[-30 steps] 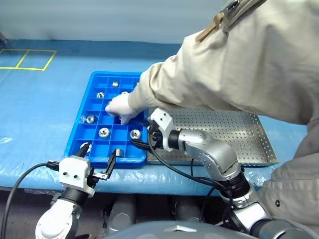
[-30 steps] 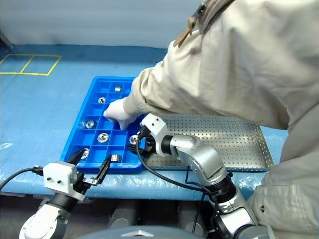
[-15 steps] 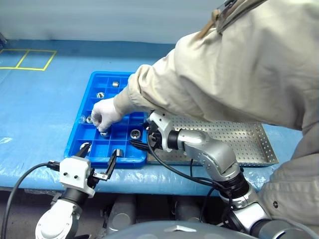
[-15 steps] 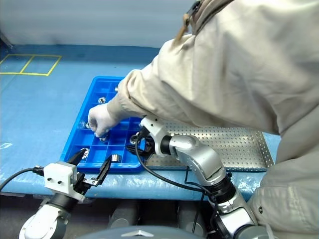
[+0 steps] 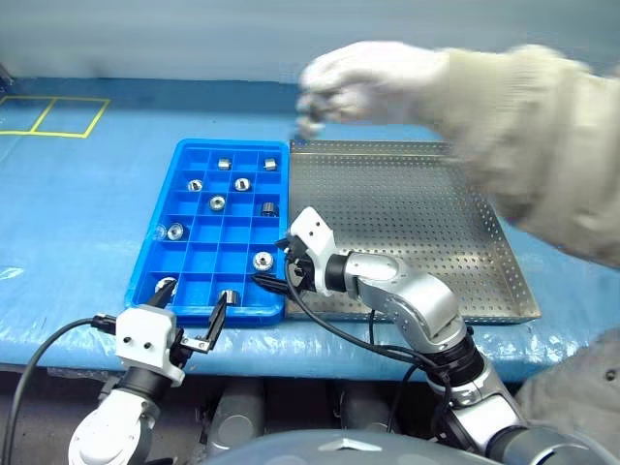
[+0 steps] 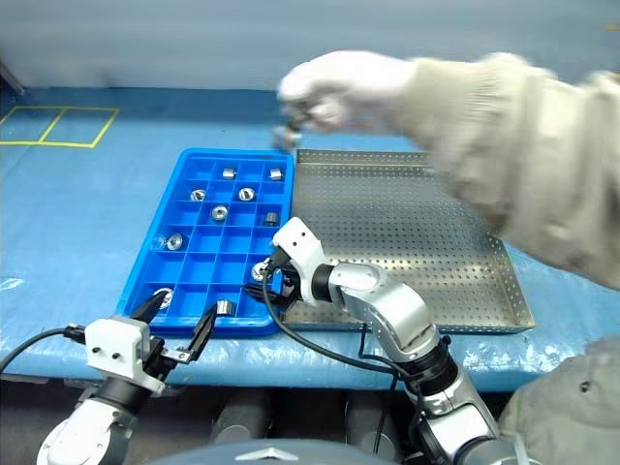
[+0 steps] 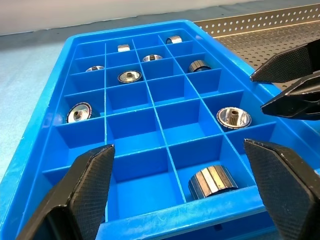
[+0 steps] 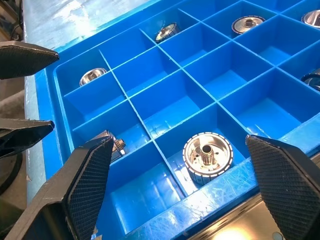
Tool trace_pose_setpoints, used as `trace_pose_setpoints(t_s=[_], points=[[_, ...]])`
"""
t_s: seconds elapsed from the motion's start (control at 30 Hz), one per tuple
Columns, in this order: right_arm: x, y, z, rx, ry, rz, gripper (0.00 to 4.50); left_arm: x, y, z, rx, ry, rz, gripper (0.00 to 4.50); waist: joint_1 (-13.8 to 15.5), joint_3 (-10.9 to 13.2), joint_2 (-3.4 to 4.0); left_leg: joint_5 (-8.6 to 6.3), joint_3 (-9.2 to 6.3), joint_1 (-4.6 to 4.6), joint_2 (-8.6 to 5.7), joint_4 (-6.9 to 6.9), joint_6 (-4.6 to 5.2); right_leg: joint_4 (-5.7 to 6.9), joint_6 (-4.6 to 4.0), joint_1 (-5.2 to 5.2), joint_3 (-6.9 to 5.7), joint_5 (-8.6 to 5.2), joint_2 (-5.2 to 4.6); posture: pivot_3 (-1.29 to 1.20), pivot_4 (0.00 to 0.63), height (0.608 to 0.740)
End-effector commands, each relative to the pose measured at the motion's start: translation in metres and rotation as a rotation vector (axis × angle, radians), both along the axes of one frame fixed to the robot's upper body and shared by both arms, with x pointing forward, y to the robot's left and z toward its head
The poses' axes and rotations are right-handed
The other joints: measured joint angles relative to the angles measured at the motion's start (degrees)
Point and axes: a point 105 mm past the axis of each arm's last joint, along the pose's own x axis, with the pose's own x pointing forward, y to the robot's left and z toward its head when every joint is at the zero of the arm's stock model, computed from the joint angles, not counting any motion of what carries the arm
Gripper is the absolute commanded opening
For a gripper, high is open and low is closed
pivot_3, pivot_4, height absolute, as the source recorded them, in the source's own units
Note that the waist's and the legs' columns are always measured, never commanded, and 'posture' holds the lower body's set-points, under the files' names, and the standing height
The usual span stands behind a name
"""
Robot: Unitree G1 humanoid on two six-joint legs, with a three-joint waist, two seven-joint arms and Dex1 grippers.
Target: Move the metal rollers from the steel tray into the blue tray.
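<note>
Blue-covered bench — steel tray (image 5: 417,223) looks bare; metal rollers (image 5: 263,260) already sit in the blue tray (image 5: 194,266).
Left gripper (image 5: 193,312) and right gripper (image 5: 281,268) at lower frame — fingers apart, empty; gloved hand (image 5: 358,77) holds something blurred above.

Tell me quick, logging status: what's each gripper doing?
Left gripper: open, holding nothing.
Right gripper: open, holding nothing.

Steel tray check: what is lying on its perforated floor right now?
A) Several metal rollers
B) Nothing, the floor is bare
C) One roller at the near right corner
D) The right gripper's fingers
B: the steel tray shows only bare perforated floor, while the metal rollers sit in compartments of the blue tray; a person's gloved hand is raised over the tray's far edge.
</note>
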Motion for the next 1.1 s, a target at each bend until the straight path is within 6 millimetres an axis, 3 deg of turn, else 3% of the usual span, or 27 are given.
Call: trace_pose_setpoints(t_s=[0.03, 1.1], points=[[-0.0045, 0.0045, 0.0058, 0.021, -0.016, 0.029, 4.48, -0.0003, -0.0005, 0.0032, -0.004, -0.02, -0.001, 4.5, 0.0, 0.0, 0.0, 0.0, 0.0, 0.0, 0.0, 0.0, 0.0, 0.0, 0.0, 0.0, 0.0, 0.0, 0.0, 0.24, 0.15, 0.74], [-0.0086, 0.008, 0.0055, 0.024, -0.014, 0.039, 4.48, 0.0018, -0.003, 0.002, -0.003, -0.015, -0.027, 4.5, -0.07, -0.02, 0.0, 0.0, 0.0, 0.02, 0.0, 0.01, 0.0, 0.0, 0.0, 0.02, 0.0, 0.0, 0.0, 0.23, 0.15, 0.74]])
